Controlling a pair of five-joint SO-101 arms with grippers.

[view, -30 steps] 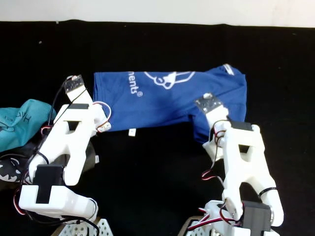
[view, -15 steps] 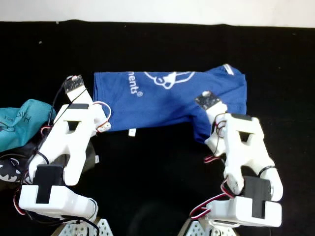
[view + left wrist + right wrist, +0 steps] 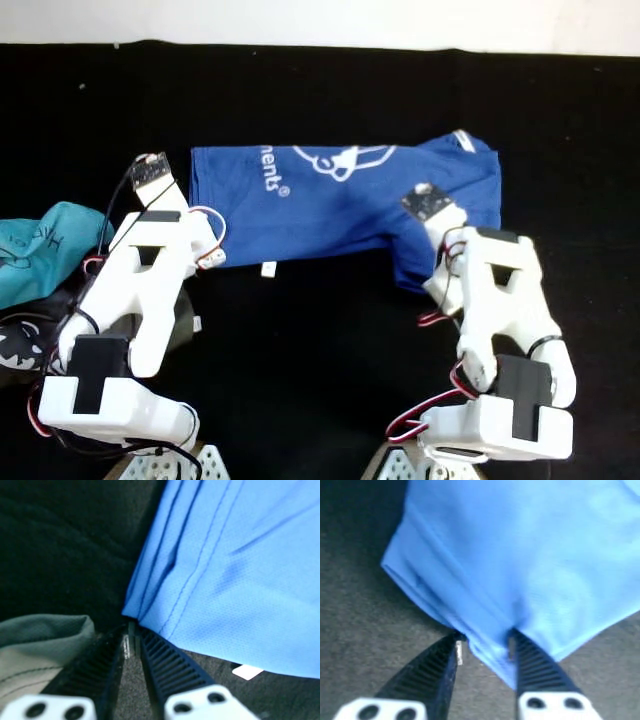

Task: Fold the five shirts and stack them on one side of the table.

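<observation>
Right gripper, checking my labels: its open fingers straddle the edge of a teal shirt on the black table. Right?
Not teal. The right wrist view shows the right gripper open astride the edge of the blue shirt on the black table.

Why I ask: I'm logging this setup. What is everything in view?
blue shirt: one, blue with white print, spread across the table's middle
teal shirt: one, teal, bunched beside the left arm
dark cloth: one, black with white marks, next to the teal shirt; kind unclear
white tag: one, white, at the blue shirt's near hem
table: one, black cover
wall: white strip behind the table
left gripper: one, black fingers nearly together, at a blue shirt corner
right gripper: one, black fingers apart, astride another corner
</observation>
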